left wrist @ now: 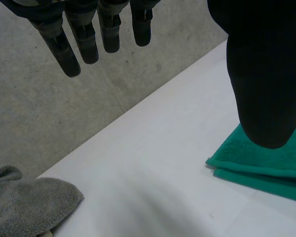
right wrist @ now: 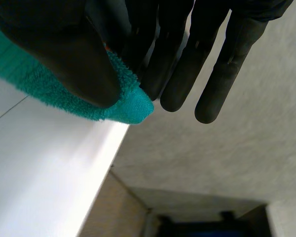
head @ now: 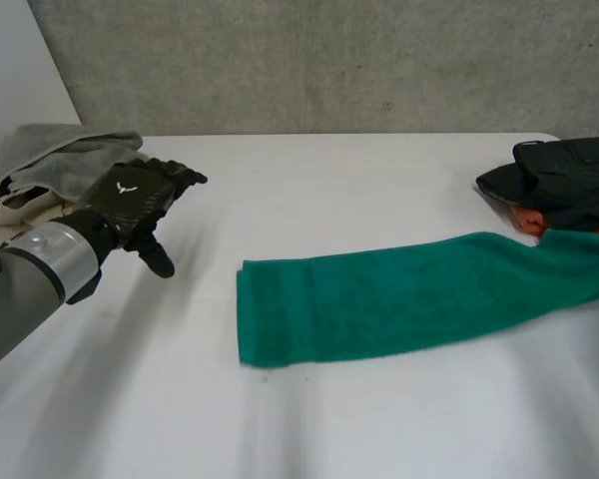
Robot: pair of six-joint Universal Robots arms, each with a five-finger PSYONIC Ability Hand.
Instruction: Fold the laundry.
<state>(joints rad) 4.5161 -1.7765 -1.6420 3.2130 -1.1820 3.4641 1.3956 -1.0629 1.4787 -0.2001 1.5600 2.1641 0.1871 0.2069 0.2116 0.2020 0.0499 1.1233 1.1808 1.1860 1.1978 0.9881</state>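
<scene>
– Looking at the green towel (head: 399,294), you have it lying flat on the white table (head: 329,190) as a long folded strip, with one short end squared off towards your left hand.

– Its other end is in your right hand (right wrist: 54,49). The thumb presses a corner of the towel against the straight fingers (right wrist: 187,69) in a pinch, and the corner's tip pokes out past them.

– Your left hand (head: 130,200) hovers well apart from the towel, off its squared end. Its fingers are straight and slightly spread, thumb out, holding nothing.

– Beyond that hand, farther from the towel, you have a grey towel (head: 65,160) in a heap. At the green towel's opposite end, just behind it, sits a pile of dark clothes (head: 564,180), with something orange (head: 531,222) under the pile, right against the towel's far edge.
</scene>
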